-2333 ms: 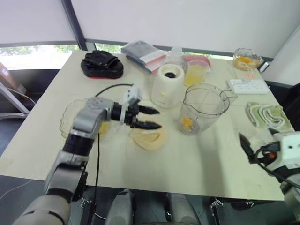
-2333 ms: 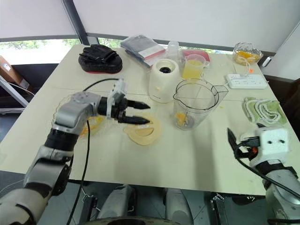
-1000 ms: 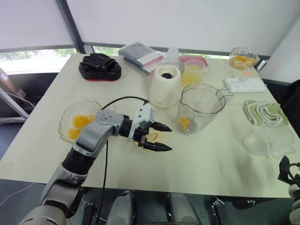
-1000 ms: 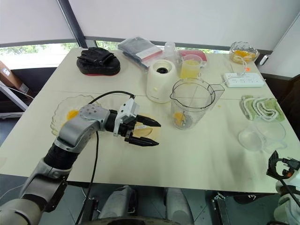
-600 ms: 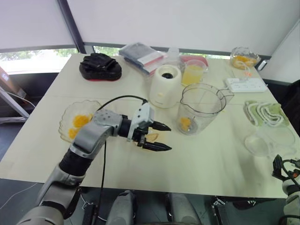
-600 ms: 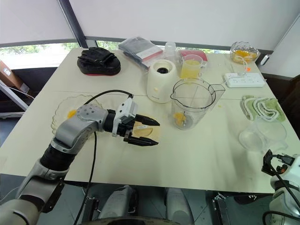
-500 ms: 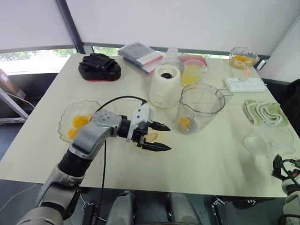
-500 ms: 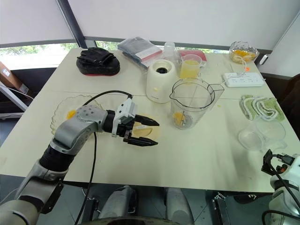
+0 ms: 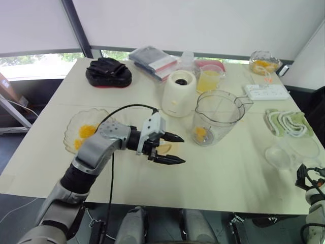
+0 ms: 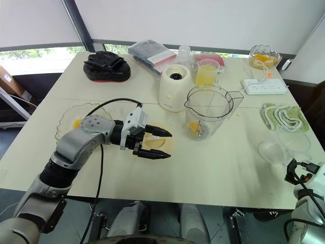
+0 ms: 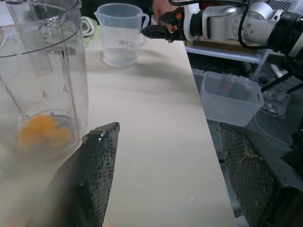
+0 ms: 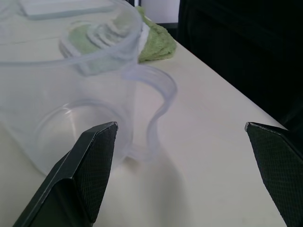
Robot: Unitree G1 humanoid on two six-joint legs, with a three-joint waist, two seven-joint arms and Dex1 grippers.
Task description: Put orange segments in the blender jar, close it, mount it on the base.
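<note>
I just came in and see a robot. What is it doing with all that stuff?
It is making juice. Its left hand hangs open over the flat cream lid, holding nothing. Orange segments already lie in the blender jar, which stands uncovered beside the base. The right hand is open near an empty clear cup.

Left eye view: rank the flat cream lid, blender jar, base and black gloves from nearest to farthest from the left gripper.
From the left gripper:
1. Flat cream lid, directly beneath the fingers.
2. Blender jar, to its right.
3. Base, behind it.
4. Black gloves, far back-left corner.
</note>
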